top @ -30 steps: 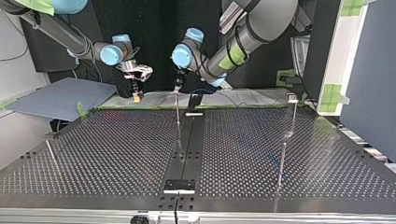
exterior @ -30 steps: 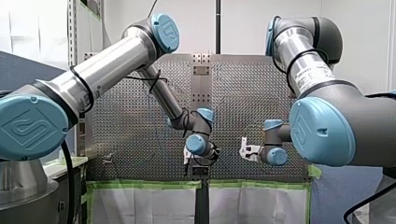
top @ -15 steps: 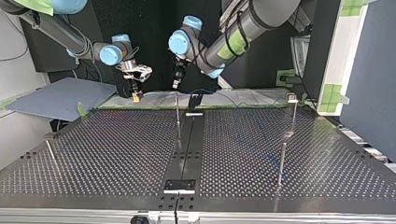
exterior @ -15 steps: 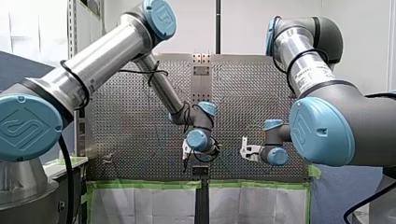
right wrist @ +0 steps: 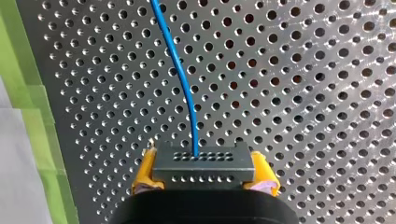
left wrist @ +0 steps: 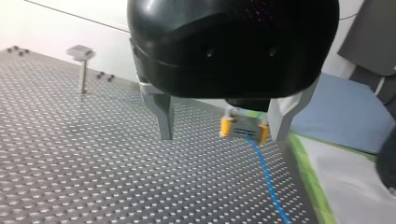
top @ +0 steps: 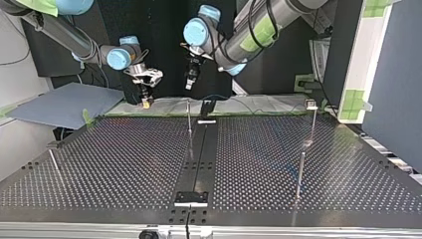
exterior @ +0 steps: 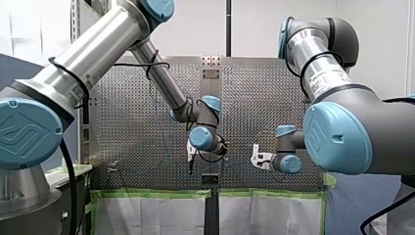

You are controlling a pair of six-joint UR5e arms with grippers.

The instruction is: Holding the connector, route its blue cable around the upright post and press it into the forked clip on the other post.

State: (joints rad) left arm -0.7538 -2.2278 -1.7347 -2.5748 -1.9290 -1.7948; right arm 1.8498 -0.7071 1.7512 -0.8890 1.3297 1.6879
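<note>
In the right wrist view my right gripper (right wrist: 204,175) is shut with yellow pads (right wrist: 144,171) on a grey connector (right wrist: 204,162). Its blue cable (right wrist: 183,84) runs ahead over the perforated table. In the top view that gripper (top: 145,102) hangs above the table's far edge. My left gripper (top: 189,84) is open and empty, above a thin upright post (top: 189,119). In the left wrist view its metal fingers (left wrist: 164,116) frame the connector (left wrist: 243,131) and the cable (left wrist: 265,175) beyond. A capped post (left wrist: 82,65) stands farther off.
More thin posts stand at the top view's right (top: 312,122), lower right (top: 300,174) and left (top: 53,164). A black strip (top: 199,159) runs down the table's middle. Green tape (right wrist: 28,107) lines the table's edge beside my right gripper.
My left arm has lifted, and its open gripper has risen away from the upright post. My right arm and the connector have stayed where they were.
</note>
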